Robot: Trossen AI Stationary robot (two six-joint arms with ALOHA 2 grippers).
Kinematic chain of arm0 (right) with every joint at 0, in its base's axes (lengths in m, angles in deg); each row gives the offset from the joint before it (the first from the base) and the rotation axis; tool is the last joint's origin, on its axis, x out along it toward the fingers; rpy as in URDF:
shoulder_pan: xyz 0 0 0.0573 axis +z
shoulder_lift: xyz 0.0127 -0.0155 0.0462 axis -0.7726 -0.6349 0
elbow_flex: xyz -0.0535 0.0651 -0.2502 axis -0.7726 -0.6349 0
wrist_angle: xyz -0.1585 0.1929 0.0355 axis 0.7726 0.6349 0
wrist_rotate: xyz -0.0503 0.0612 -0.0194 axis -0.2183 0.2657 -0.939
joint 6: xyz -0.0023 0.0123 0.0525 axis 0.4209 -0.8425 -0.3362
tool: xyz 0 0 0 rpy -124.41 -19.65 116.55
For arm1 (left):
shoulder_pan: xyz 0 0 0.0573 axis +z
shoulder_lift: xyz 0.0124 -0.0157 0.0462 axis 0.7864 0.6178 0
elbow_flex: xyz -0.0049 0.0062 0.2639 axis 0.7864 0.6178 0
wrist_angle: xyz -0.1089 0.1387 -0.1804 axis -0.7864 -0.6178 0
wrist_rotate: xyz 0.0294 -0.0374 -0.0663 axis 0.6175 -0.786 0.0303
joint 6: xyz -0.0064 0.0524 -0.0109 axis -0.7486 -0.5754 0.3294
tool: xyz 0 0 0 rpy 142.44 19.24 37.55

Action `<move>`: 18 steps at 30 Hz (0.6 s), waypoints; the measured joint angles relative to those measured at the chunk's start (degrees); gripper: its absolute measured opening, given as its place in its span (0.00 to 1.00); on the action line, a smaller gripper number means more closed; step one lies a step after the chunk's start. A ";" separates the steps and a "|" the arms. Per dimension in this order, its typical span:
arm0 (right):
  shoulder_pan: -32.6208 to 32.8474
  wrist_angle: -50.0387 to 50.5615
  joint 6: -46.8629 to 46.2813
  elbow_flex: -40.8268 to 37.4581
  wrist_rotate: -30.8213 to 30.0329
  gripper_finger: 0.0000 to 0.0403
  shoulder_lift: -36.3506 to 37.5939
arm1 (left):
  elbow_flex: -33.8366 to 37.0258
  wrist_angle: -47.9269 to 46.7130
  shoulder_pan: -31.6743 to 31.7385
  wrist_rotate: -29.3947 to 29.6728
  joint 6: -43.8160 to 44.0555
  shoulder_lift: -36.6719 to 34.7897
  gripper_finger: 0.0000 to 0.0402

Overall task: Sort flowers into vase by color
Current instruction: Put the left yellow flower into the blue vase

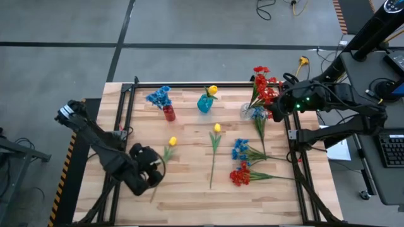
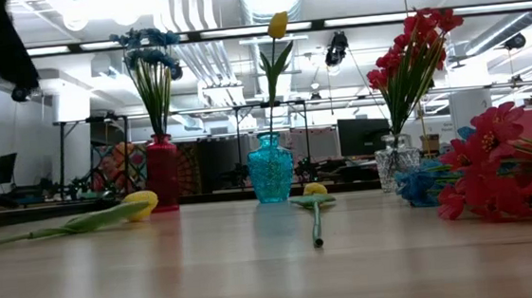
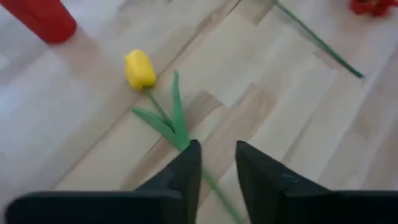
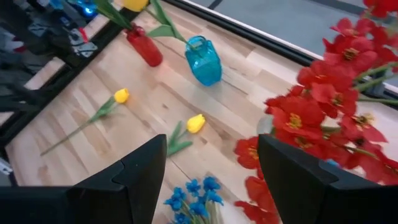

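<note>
A yellow flower (image 1: 172,142) lies on the table, its stem (image 3: 219,194) running under my left gripper (image 3: 217,163), which hovers open above it with a finger on either side; no touch shows. In the high view that gripper (image 1: 153,171) is at the near left. A second yellow flower (image 1: 216,128), a blue spray (image 1: 241,149) and a red spray (image 1: 241,174) lie flat. A red vase (image 1: 168,113) holds blue flowers, a teal vase (image 1: 204,103) a yellow one, and a clear vase (image 1: 247,111) red ones (image 1: 264,81). My right gripper (image 4: 211,165) is open beside the clear vase.
A black frame (image 1: 189,86) runs along the table's far edge and both sides. Bare wood lies between the two yellow flowers and along the near edge (image 1: 189,211). The three vases stand in a row at the far side.
</note>
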 joint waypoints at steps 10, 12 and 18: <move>3.20 -0.36 -2.07 0.00 -0.39 0.60 -0.01 | 12.11 16.66 9.68 -3.00 -0.14 0.00 0.52; 3.70 -0.68 -2.37 0.00 -0.46 0.60 -0.01 | 13.99 20.64 9.85 -3.91 -0.51 0.00 0.52; 4.27 -1.00 -2.64 0.00 -0.46 0.60 -0.01 | 16.73 22.72 8.44 -9.60 2.73 0.00 0.49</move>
